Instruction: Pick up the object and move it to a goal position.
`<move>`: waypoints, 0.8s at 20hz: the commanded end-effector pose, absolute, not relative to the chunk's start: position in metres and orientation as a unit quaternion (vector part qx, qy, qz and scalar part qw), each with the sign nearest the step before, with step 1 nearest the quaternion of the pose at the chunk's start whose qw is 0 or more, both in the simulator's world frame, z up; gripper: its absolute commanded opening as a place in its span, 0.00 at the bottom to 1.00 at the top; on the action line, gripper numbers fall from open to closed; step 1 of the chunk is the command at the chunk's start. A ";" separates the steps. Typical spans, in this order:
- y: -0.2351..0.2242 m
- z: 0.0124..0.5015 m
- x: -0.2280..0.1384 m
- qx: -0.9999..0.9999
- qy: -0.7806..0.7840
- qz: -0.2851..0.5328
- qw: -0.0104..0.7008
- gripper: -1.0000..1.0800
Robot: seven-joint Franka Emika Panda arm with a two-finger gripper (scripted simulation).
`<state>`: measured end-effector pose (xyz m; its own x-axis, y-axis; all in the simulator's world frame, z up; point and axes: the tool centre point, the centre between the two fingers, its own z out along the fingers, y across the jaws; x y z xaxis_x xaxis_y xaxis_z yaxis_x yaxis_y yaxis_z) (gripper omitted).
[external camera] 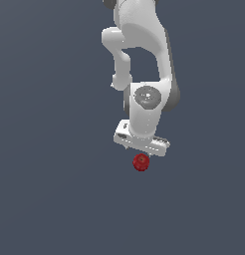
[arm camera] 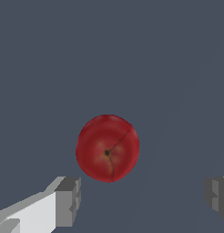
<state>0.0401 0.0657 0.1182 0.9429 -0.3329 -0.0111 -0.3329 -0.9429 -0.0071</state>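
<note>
The object (external camera: 141,162) is a small dark-red, roundish apple on the flat grey floor, just under the white hand of the arm in the exterior view. In the wrist view the object (arm camera: 107,148) shows a dark spot with thin lines running from it on top. My gripper (arm camera: 143,196) is open, its two grey fingertips (arm camera: 68,200) standing far apart. The object lies off the line between them, not between the pads, and nothing is held. In the exterior view the gripper (external camera: 141,151) hangs right above the object, and its fingers are hard to make out there.
The white arm (external camera: 144,55) reaches down from the exterior view's top. A plain dark grey floor (external camera: 55,199) spreads all around, with no other objects or edges in sight.
</note>
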 end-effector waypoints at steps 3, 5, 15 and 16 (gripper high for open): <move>0.075 0.108 0.049 -0.978 0.209 0.003 0.002 0.96; 0.078 0.105 0.052 -0.975 0.223 0.002 0.002 0.96; 0.086 0.096 0.058 -0.967 0.256 0.000 0.000 0.96; 0.086 0.096 0.058 -0.967 0.256 0.000 0.000 0.96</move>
<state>0.0580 0.0855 0.0964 0.8708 -0.4916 -0.0006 -0.4916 -0.8708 0.0000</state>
